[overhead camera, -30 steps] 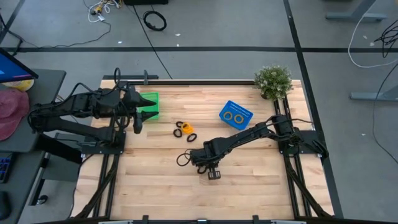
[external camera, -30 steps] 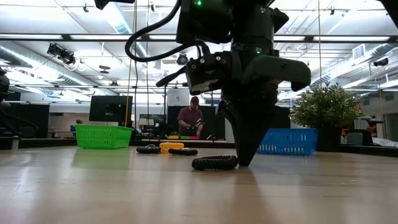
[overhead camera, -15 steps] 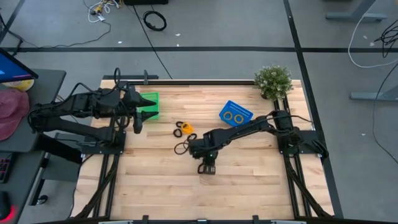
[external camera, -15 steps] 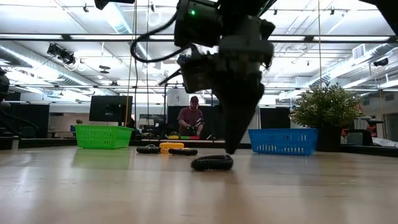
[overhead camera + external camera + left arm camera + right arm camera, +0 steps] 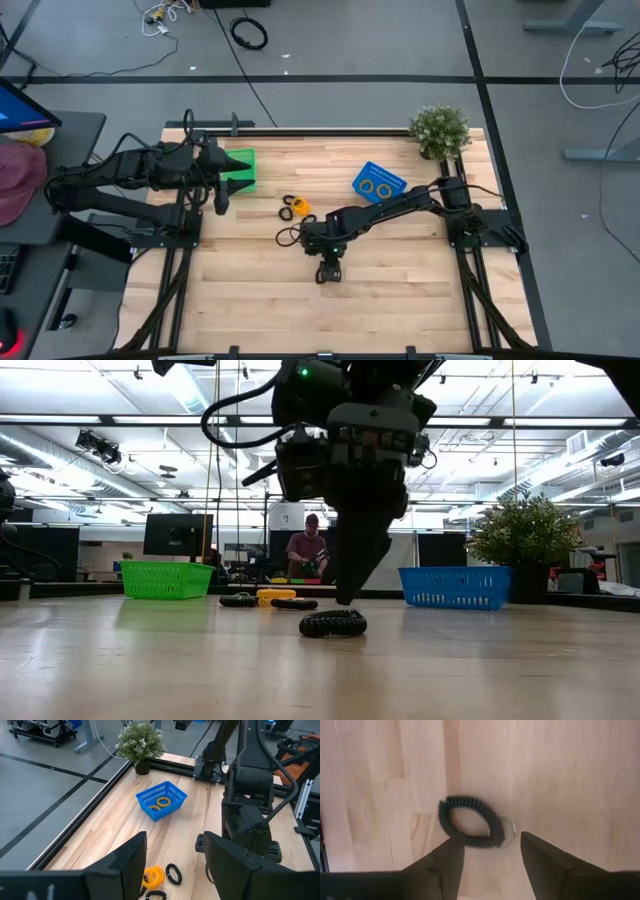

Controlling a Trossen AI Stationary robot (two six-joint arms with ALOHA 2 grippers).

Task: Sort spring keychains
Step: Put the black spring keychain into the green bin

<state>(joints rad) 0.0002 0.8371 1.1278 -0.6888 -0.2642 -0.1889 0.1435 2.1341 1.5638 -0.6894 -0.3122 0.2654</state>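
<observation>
Hovering right gripper [image 5: 490,865], fingers spread wide, over black spring keychain [image 5: 470,822] lying free, near side of blue basket [image 5: 379,184].

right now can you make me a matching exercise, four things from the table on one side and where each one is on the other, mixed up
Things:
1. black spring keychain
2. two orange spring keychains
3. green basket
4. potted plant

Places:
A. far right corner of the table
B. lying on the bare wood under the open right gripper
C. inside the blue basket
D. on the left side, by the left gripper

Pairs: 1-B, 2-C, 3-D, 4-A
</observation>
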